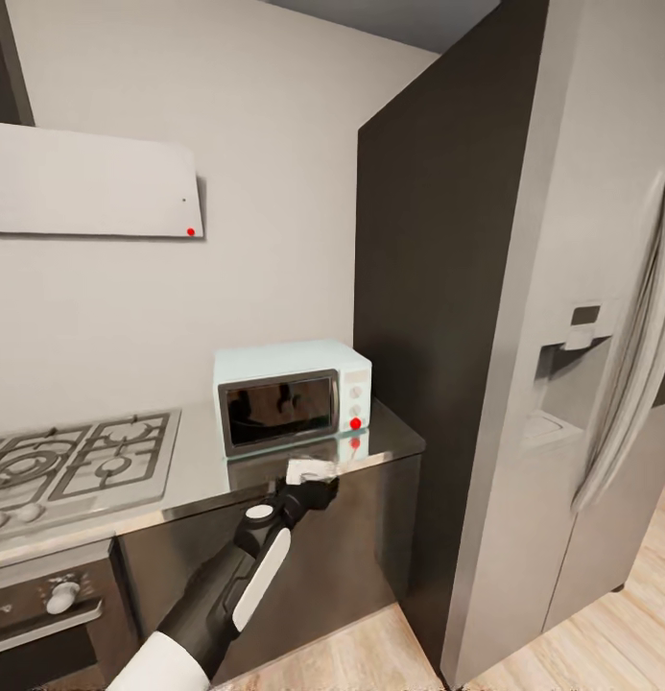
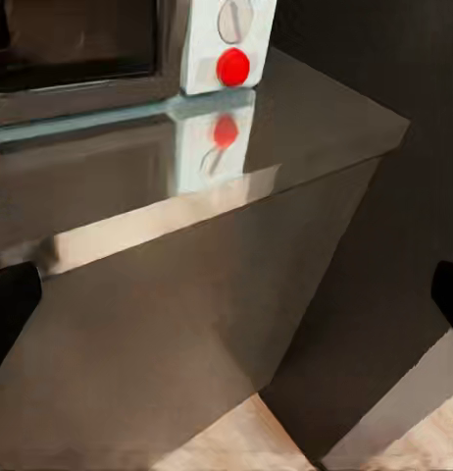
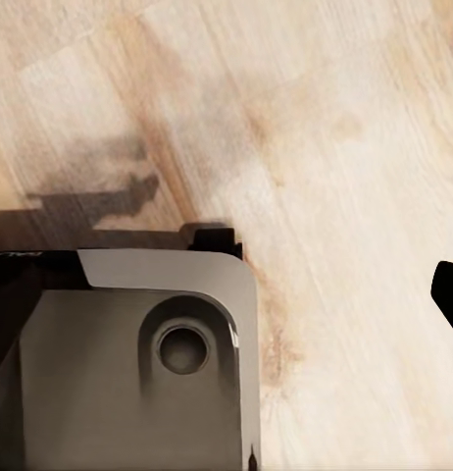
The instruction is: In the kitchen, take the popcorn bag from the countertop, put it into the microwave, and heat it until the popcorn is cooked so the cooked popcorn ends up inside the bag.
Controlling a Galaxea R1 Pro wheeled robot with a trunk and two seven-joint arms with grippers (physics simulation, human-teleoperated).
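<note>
I have my left tool [image 1: 311, 477], fingers apart and empty, by the worktop [image 1: 394, 437] edge below the shut microwave [image 1: 292, 393] at mid-frame, I see no popcorn bag, and all steps seem left.

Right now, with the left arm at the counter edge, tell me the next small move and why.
Probably lift the left gripper and reach toward the microwave door: the door looks shut, the red button shows, and the gripper sits low at the countertop edge in front of it.
</note>
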